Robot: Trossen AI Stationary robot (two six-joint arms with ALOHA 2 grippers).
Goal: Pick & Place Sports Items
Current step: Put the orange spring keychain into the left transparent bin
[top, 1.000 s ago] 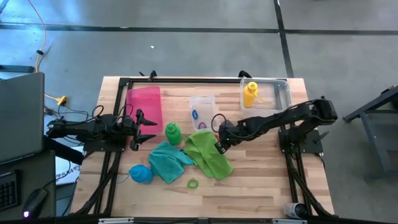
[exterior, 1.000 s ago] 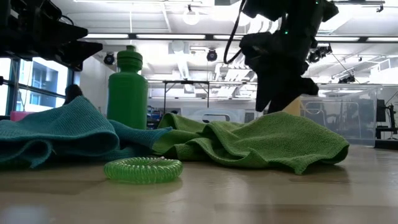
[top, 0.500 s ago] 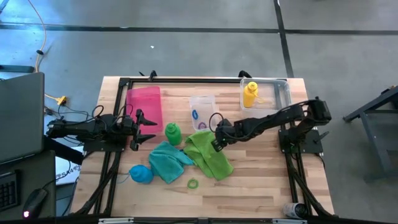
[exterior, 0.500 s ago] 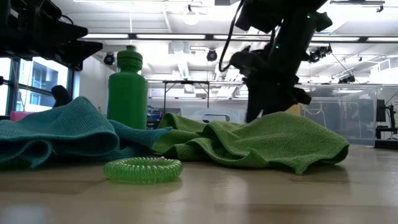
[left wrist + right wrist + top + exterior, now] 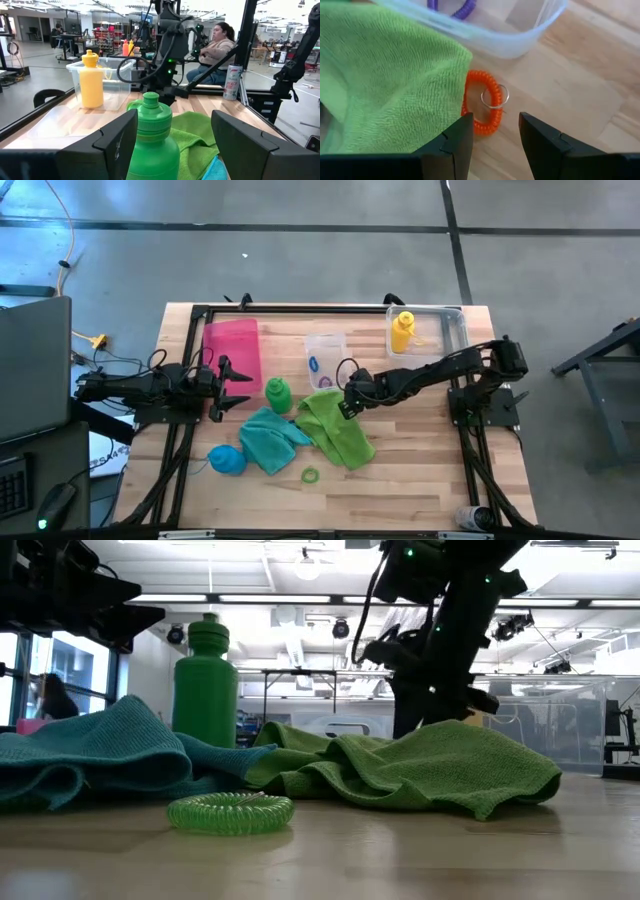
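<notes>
Right gripper over orange ring; left arm parked by green bottle.

Wooden table [image 5: 420,480]: lime green towel [image 5: 338,428] lies crumpled mid-table, teal towel [image 5: 268,438] touching it on the left. Large clear box [image 5: 452,330] at far right holds the yellow bottle [image 5: 402,332], so that one looks already placed. Green bottle [image 5: 278,392] stands upright left of the lime towel; blue bottle [image 5: 226,460] lies near left. Small clear box [image 5: 325,358], far centre, holds purple and blue rings. Right gripper [image 5: 490,131] hangs just above the orange ring [image 5: 481,102], jaws spread and empty, straddling it, probably lining up a pick; ring is tucked against the towel's edge beside the small box. Left gripper [image 5: 172,137] waits at the left, jaws apart, facing the green bottle. Green ring [image 5: 310,475] lies loose, near centre.
</notes>
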